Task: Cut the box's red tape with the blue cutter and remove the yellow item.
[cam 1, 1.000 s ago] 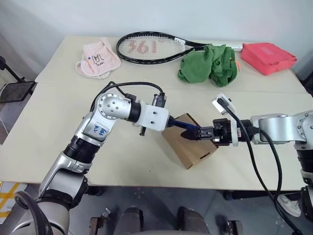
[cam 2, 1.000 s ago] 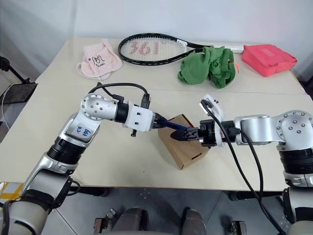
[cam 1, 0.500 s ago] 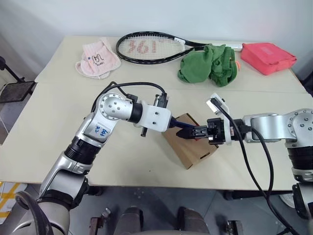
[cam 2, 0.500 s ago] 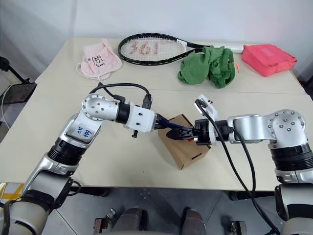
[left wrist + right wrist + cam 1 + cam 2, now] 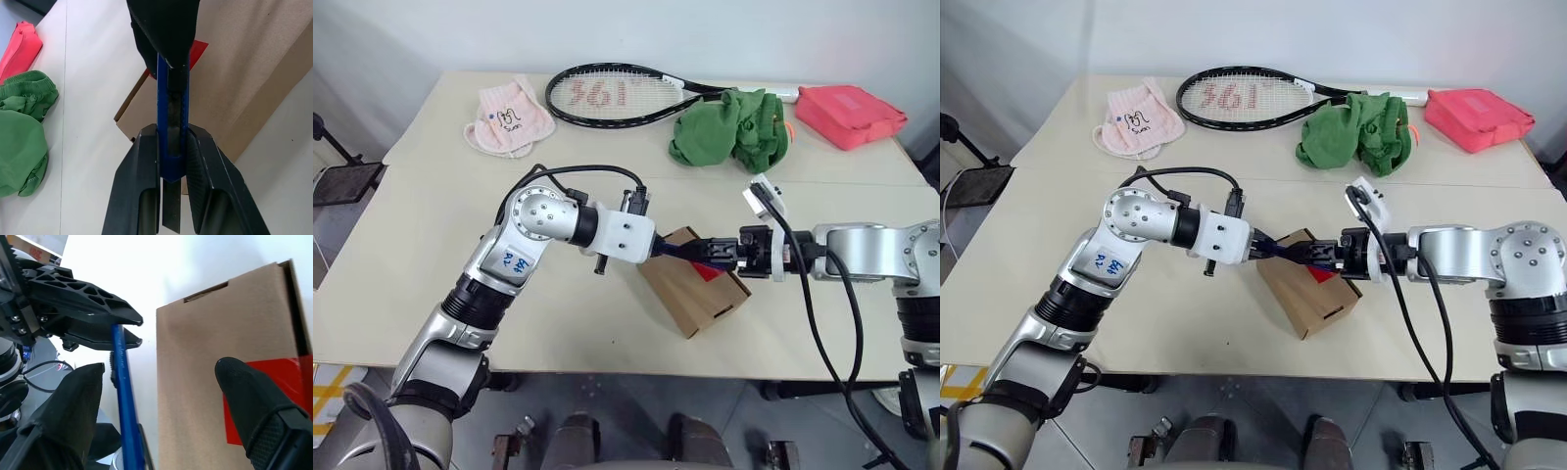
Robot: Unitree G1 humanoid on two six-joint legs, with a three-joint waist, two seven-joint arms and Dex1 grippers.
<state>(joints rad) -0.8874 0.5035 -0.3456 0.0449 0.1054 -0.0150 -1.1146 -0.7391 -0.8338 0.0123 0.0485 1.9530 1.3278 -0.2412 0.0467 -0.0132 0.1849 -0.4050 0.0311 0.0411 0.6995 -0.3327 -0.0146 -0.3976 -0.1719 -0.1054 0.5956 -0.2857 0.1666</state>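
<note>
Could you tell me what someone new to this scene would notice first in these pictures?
Near the table's front edge, the left gripper is shut on the blue cutter above the box, and the open right gripper straddles the cutter's far end beside the red tape. Along the far edge lie a tennis racket, a green cloth and a red-pink pouch.

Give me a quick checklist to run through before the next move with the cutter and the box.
1. Left gripper shut on the blue cutter: ok.
2. Right gripper open around the cutter's far end: ok.
3. Red tape in sight on the box: ok.
4. Box flaps closed, tape uncut: ok.
5. Blade out: ok.
6. Cutter tip on the tape: cannot tell.
</note>
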